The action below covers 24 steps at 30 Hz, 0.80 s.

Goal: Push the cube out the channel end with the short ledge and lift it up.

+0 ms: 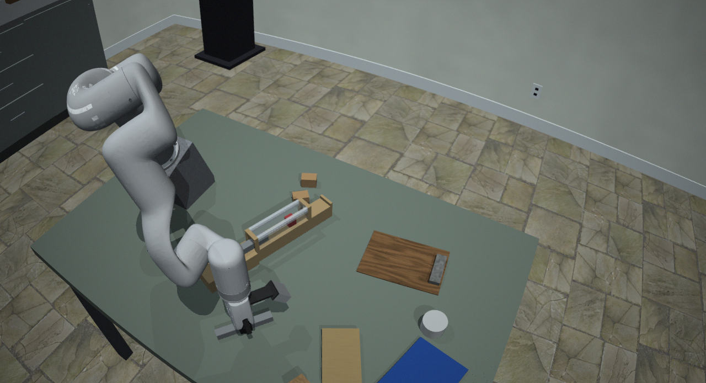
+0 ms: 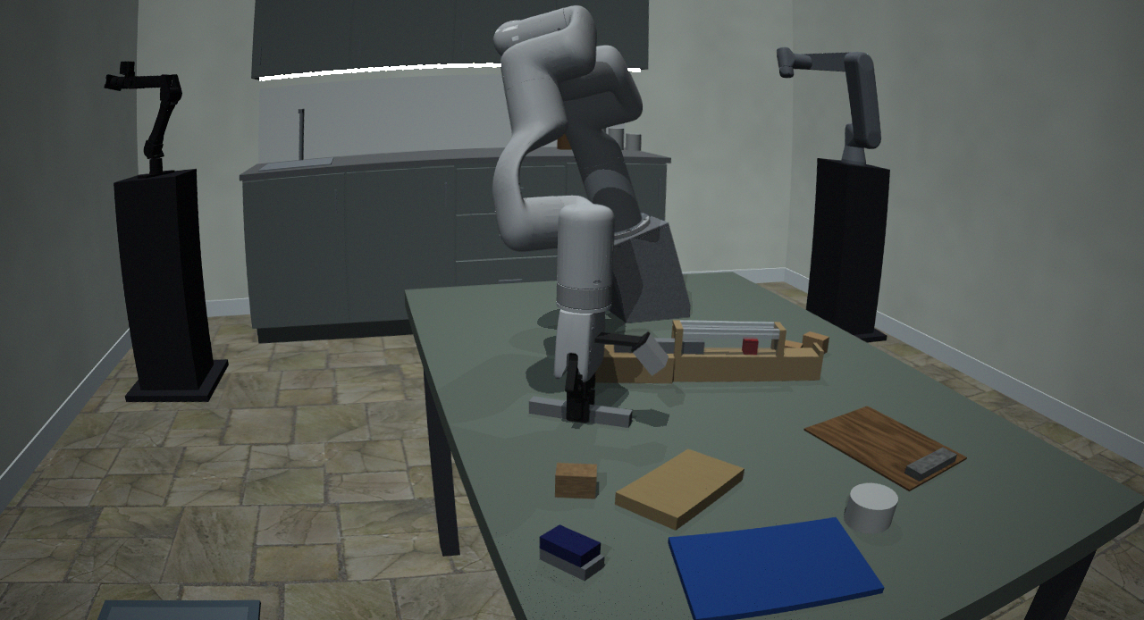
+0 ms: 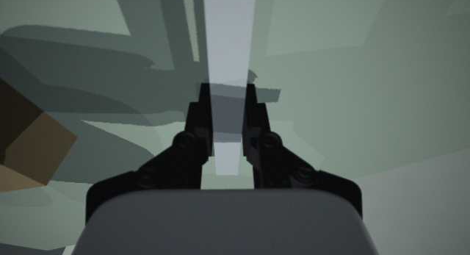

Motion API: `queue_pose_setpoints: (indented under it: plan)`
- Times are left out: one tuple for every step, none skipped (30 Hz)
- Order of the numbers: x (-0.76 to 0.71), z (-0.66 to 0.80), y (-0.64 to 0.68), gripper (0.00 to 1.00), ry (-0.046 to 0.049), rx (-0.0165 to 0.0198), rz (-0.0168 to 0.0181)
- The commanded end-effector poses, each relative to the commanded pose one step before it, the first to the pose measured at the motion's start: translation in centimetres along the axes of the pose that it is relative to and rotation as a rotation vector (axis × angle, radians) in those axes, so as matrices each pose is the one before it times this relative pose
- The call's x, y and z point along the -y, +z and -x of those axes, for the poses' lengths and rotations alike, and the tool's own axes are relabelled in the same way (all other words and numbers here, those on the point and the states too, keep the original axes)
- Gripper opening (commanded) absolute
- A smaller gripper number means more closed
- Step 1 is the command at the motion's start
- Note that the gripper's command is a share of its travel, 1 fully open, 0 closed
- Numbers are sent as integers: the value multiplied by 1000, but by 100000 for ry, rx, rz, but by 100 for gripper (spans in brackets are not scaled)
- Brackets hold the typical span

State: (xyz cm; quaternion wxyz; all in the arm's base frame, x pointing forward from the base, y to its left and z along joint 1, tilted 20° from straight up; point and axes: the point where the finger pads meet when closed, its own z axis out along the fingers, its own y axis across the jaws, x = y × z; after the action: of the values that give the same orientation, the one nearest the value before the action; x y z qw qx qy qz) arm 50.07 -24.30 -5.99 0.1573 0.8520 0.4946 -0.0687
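The small red cube (image 1: 289,219) sits inside the wooden channel (image 1: 276,227), under its two clear rails; it also shows in the exterior view (image 2: 749,345). A long grey bar (image 1: 238,330) lies flat on the table near the front left edge. My gripper (image 1: 245,328) points straight down and is shut on the grey bar (image 2: 590,413) near its middle. In the wrist view the two black fingers press on both sides of the pale grey bar (image 3: 228,45), which runs away from the camera. The gripper stands apart from the channel (image 2: 711,359).
A wood-grain board (image 1: 402,261) with a grey block, a white cylinder (image 1: 434,322), a blue mat (image 1: 424,363) and a tan board (image 1: 340,354) lie on the right and front. Small wooden blocks (image 1: 308,179) sit beside the channel's far end. A brown block (image 2: 576,479) and a blue block (image 2: 569,548) are near the front.
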Motion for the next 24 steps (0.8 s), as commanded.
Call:
queue_pose_setpoints:
  plan:
    - [-162,-22,-131,0,34,-78,353]
    - [0,0,0,0,0,0,0]
    - [0,0,0,0,0,0,0]
    - [0,0,0,0,0,0,0]
    - [0,0,0,0,0,0,0]
    - [0,0,0,0,0,0,0]
    - [0,0,0,0,0,0,0]
    - [0,0,0,0,0,0,0]
    - [0,0,0,0,0,0,0]
    - [0,0,0,0,0,0,0]
    - [0,0,0,0,0,0,0]
    - [0,0,0,0,0,0,0]
    - [0,0,0,0,0,0,0]
    - [0,0,0,0,0,0,0]
    - [0,0,0,0,0,0,0]
    - [0,0,0,0,0,0,0]
    - [0,0,0,0,0,0,0]
    - [0,0,0,0,0,0,0]
    - [0,0,0,0,0,0,0]
    - [0,0,0,0,0,0,0]
    - [0,0,-17,0,0,0,0]
    - [-1,0,-108,0,0,1,0]
    - [0,0,-259,0,0,0,0]
    - [0,0,-445,0,0,0,0]
